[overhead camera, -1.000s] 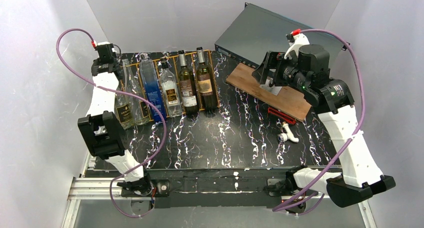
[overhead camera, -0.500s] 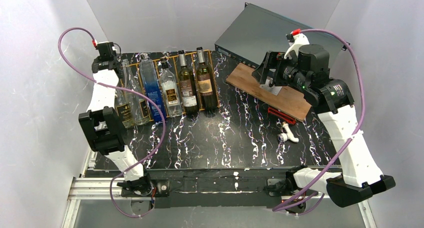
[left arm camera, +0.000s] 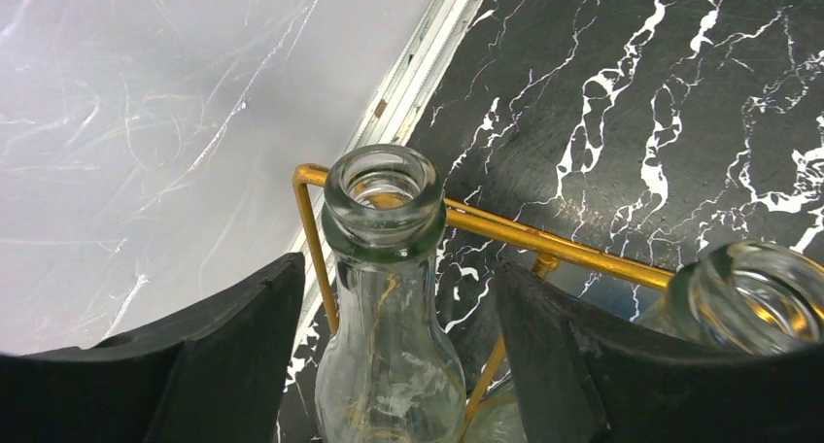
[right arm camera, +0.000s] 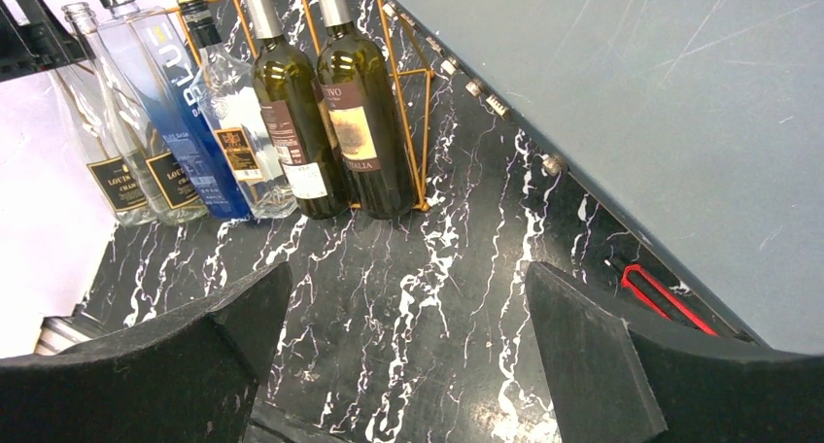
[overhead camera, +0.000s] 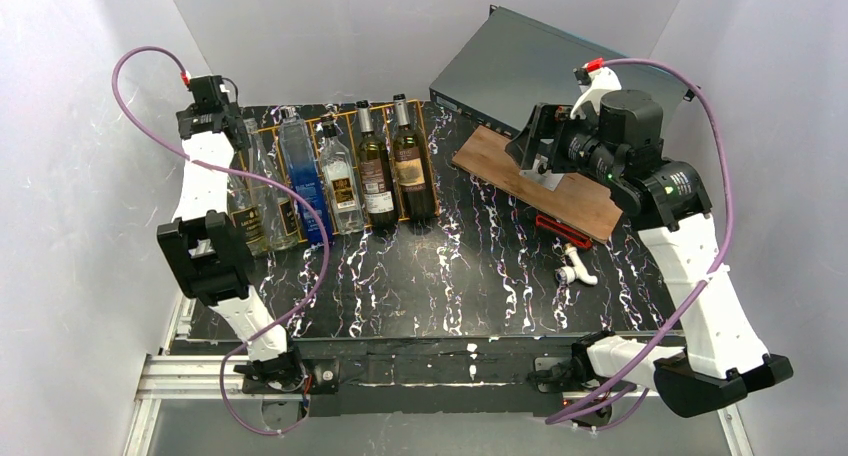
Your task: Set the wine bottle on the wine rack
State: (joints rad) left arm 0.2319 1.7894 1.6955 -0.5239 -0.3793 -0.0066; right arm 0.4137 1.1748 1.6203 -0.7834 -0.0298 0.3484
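A clear glass wine bottle [left arm camera: 389,317] lies in the leftmost bay of the orange-gold wire wine rack [left arm camera: 544,244], its open mouth toward the far rail. My left gripper [left arm camera: 398,270] is open, with one finger on each side of the bottle's neck and a gap on both sides. In the top view the bottle [overhead camera: 248,221] is partly under my left arm, and the left gripper [overhead camera: 232,128] is at the rack's [overhead camera: 345,124] far left corner. My right gripper [overhead camera: 530,136] is open and empty above the wooden board.
Several more bottles fill the rack: two more clear ones [left arm camera: 748,288], a blue one [overhead camera: 303,176] and two dark ones [overhead camera: 395,171]. A brown wooden board [overhead camera: 585,204], a grey metal box [overhead camera: 530,61], a red tool [overhead camera: 565,228] and a white part [overhead camera: 575,268] lie at the right.
My left wrist has drawn slightly back toward the far left corner. The bottles and the right arm have not moved.
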